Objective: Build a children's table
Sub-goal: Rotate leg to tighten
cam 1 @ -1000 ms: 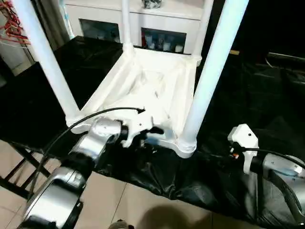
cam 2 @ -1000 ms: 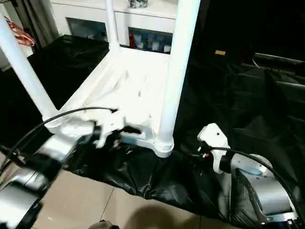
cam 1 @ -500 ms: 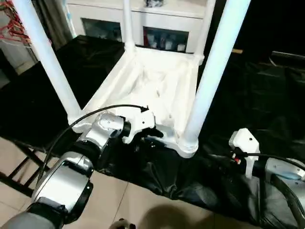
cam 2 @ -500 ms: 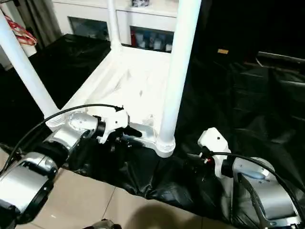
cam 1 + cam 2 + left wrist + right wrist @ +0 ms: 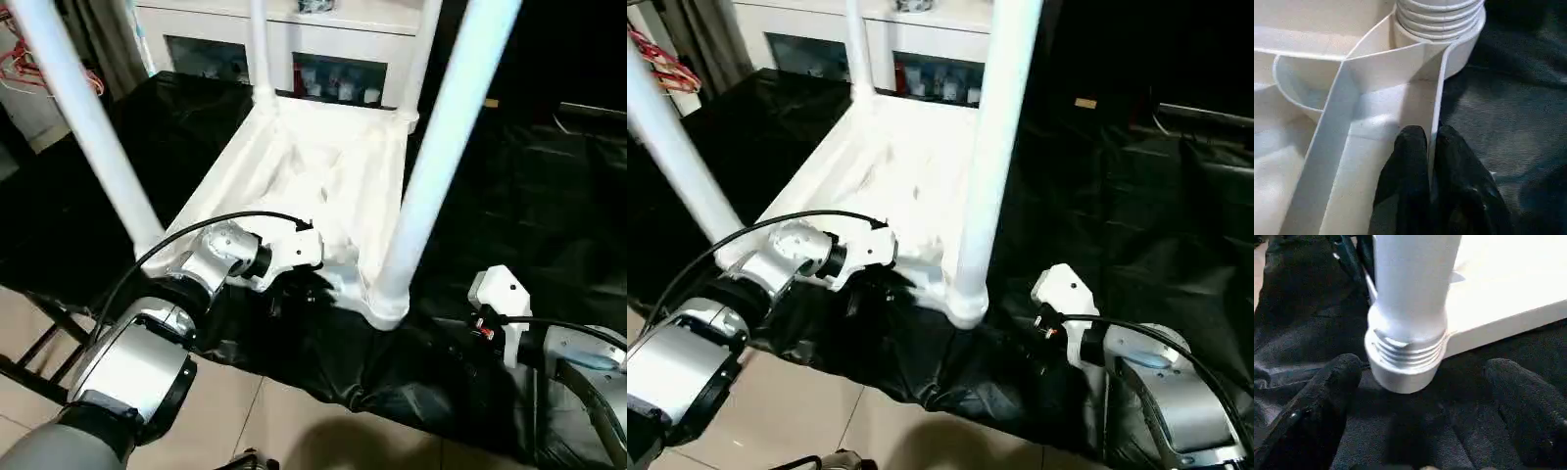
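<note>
Children's table [image 5: 323,186] upside down: ribbed white plastic, round tube legs [image 5: 431,166].

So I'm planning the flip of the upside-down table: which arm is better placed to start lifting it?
Left, probably. The left gripper is already pinched on the near rim of the children's table, next to the near right leg. The right gripper is open, facing that leg's socket without touching it.
</note>
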`<state>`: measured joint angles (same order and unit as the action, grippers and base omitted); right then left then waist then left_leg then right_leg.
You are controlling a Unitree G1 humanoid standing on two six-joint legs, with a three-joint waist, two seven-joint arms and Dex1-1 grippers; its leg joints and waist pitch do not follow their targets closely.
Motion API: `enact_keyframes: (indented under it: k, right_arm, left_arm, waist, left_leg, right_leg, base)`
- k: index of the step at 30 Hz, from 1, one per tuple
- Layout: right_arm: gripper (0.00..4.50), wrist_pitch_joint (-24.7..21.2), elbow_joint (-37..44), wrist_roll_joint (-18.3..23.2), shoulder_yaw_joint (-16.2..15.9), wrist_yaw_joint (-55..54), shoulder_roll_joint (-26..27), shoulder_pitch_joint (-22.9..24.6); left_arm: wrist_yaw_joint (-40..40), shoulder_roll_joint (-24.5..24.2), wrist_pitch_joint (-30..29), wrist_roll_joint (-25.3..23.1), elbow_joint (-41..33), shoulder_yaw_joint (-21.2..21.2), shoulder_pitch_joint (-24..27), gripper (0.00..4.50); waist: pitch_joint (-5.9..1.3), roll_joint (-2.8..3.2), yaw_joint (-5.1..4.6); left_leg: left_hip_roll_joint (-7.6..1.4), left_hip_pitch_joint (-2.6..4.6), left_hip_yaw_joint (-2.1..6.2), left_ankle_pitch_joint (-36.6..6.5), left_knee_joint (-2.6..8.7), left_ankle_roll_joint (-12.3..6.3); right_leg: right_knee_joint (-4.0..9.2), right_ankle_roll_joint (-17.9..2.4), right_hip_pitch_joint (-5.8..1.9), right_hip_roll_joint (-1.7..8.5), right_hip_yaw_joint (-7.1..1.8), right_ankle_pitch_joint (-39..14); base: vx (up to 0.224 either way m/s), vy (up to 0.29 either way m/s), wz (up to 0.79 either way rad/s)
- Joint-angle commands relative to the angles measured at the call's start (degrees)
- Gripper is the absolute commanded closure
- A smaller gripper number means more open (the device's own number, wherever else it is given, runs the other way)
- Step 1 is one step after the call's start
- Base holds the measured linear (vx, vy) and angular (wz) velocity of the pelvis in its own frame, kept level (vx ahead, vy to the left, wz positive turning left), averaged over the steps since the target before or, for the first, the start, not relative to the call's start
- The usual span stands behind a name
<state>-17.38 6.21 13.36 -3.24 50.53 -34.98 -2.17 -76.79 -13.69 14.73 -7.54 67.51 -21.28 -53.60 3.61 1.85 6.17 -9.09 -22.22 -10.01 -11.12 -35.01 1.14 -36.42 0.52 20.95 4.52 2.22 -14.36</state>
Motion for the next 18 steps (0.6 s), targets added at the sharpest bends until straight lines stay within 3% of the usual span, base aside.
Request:
enact_keyframes:
  k: [1,4,6,11,14,16,18]
  right_arm:
    - [0.00,0.1,0.4,0.1,-0.2,0.5,-0.8,-0.8]
    - [0.00,0.4,-0.1,0.2,0.0,0.7,-0.5,-1.4]
    - [0.00,0.4,-0.4,0.3,0.0,0.7,-0.3,-1.7]
    - [0.00,-0.4,-1.6,1.1,-0.7,0.9,1.1,-3.1]
    - [0.00,0.3,-3.9,-1.1,-2.5,0.0,1.9,-4.5]
    - [0.00,0.9,-7.9,-4.3,-3.6,-3.4,3.5,-7.1]
    - [0.00,0.9,-9.5,-4.6,-3.6,-4.3,4.4,-8.2]
  left_arm:
    - [-1.4,0.1,-2.5,-0.8,0.6,-1.1,1.0,4.39]
    - [3.1,1.9,-5.4,0.1,-0.6,0.7,2.0,4.48]
    - [5.2,2.5,-5.6,0.3,-1.3,1.3,2.5,4.48]
    - [10.3,4.2,-6.0,1.2,-5.1,3.1,5.2,4.48]
    - [10.9,4.6,-4.5,1.9,-7.9,3.8,7.2,4.48]
    - [10.8,4.5,-4.6,2.0,-9.8,3.9,8.4,4.48]
    - [10.1,4.2,-4.9,1.9,-10.8,3.5,9.0,4.48]
  waist:
    - [-3.45,-1.07,0.33]
    - [-3.43,-0.92,0.32]
    - [-3.36,-1.30,0.27]
    - [-3.15,-1.47,-0.07]
    - [-3.07,-1.76,-0.29]
    - [-2.83,-1.76,-0.87]
    - [-2.91,-1.63,-0.80]
  left_leg:
    - [-4.57,1.10,1.77,-5.8,4.26,-6.76]
    - [-4.70,1.13,1.78,-5.5,4.21,-7.48]
    - [-4.63,0.98,1.76,-5.5,4.19,-7.96]
    - [-4.58,0.92,1.76,-5.8,4.30,-8.13]
    - [-4.60,0.94,1.69,-6.0,4.39,-8.03]
    - [-4.45,0.92,1.66,-6.6,4.65,-7.16]
    - [-4.48,1.11,1.53,-6.7,4.59,-6.72]
  right_leg:
    - [3.73,-18.9,-2.34,5.45,-2.34,9.2]
    - [3.74,-19.3,-2.26,5.47,-2.27,9.4]
    - [3.85,-19.1,-2.42,5.51,-2.27,9.1]
    - [4.19,-18.6,-2.35,5.44,-2.32,6.2]
    - [4.35,-18.2,-2.20,5.35,-2.31,4.5]
    - [4.58,-17.9,-1.86,5.17,-2.17,1.5]
    - [4.66,-17.9,-1.83,5.20,-2.35,0.8]
  base:
    - [0.000,0.000,0.00]
    - [0.000,0.000,0.00]
    - [0.000,0.000,0.00]
    - [0.000,0.000,0.00]
    - [0.000,0.000,0.00]
    - [0.000,0.000,0.00]
    - [0.000,0.000,0.00]
